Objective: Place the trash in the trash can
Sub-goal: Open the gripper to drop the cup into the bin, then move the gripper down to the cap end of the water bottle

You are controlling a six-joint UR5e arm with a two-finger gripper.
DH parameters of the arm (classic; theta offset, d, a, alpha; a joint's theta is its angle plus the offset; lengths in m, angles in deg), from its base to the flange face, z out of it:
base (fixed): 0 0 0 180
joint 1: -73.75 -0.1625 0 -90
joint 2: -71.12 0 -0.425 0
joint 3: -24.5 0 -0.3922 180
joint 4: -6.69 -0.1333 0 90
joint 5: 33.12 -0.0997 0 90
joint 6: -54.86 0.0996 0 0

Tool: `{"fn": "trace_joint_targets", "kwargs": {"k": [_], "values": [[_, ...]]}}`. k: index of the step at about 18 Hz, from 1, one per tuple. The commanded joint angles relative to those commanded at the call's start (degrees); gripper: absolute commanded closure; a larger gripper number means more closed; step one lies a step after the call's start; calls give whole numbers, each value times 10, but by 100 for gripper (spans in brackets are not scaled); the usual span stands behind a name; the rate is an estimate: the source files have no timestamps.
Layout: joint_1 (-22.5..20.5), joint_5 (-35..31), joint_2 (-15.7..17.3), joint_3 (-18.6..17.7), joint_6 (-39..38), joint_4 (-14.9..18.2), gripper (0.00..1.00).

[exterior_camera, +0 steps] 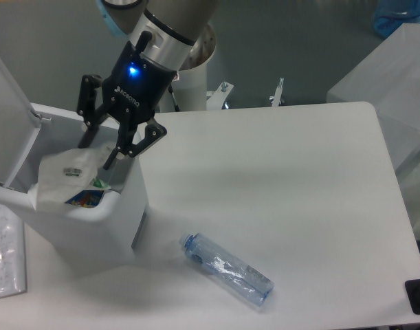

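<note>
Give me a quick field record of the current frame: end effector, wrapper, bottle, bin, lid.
end effector: over the open bin, fingers spread
wrapper: crumpled white plastic with a small green patch, in the bin mouth just below the fingers; whether it is touched cannot be told
bottle: clear bluish, lying on its side on the table, right of the bin, untouched
bin: white, rectangular, open; a colourful item shows inside
lid: hinged up at the bin's left side
task status: wrapper at bin, bottle not yet placed
</note>
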Motion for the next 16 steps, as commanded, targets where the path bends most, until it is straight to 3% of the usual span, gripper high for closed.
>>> {"fn": "trace_joint_targets", "kwargs": {"k": [3, 7, 13, 16], "values": [[-12, 1, -6, 4, -5, -17, 0], [-63, 5, -27, 8, -17, -30, 0], [-125, -8, -117, 26, -87, -34, 0], [-129, -74, -169, 55, -151, -33, 0]]}}
